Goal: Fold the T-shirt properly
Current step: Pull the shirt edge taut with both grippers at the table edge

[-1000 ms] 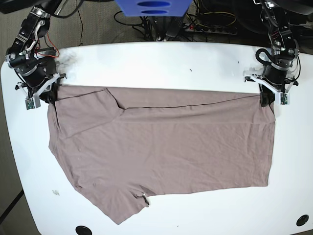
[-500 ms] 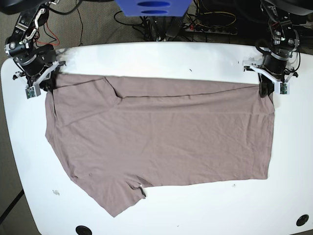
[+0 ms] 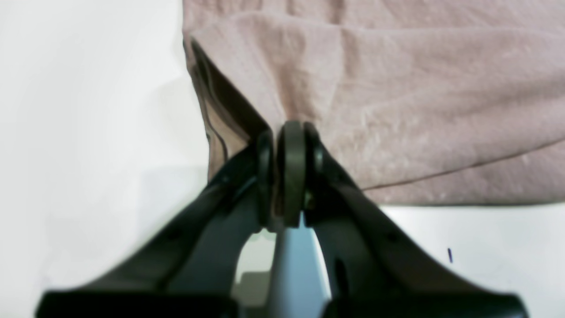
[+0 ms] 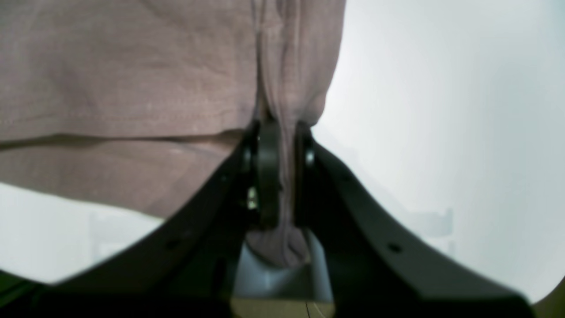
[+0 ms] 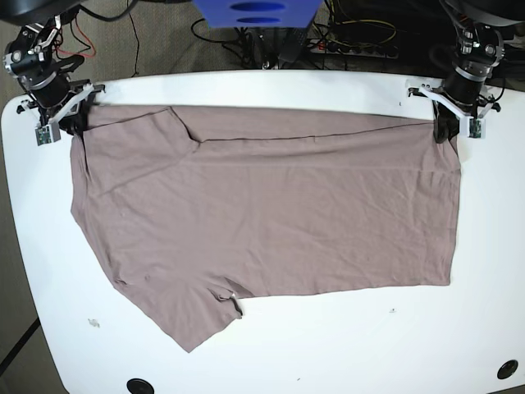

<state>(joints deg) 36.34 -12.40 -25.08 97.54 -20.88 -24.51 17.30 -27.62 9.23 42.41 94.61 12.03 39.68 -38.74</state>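
Note:
The taupe T-shirt [image 5: 271, 213] lies spread wide on the white table, a sleeve pointing to the near left and a fold line running along its far edge. My left gripper [image 5: 445, 129] is at the shirt's far right corner in the base view, and the left wrist view shows this left gripper [image 3: 282, 137] shut on a pinch of the T-shirt [image 3: 397, 88]. My right gripper [image 5: 74, 123] is at the far left corner. Seen from the right wrist, the right gripper [image 4: 282, 132] is shut on bunched cloth of the T-shirt [image 4: 132, 79], some of it hanging behind the jaws.
The white table [image 5: 328, 353] has rounded corners and two black holes near its front edge [image 5: 139, 385] [image 5: 507, 368]. A small scrap [image 5: 93, 322] lies at the near left. A blue object [image 5: 254, 12] and cables [image 5: 361, 37] sit beyond the far edge.
Both grippers have moved toward the table's far edge, dragging the T-shirt with them. Its near hem and sleeve now lie farther from the front edge.

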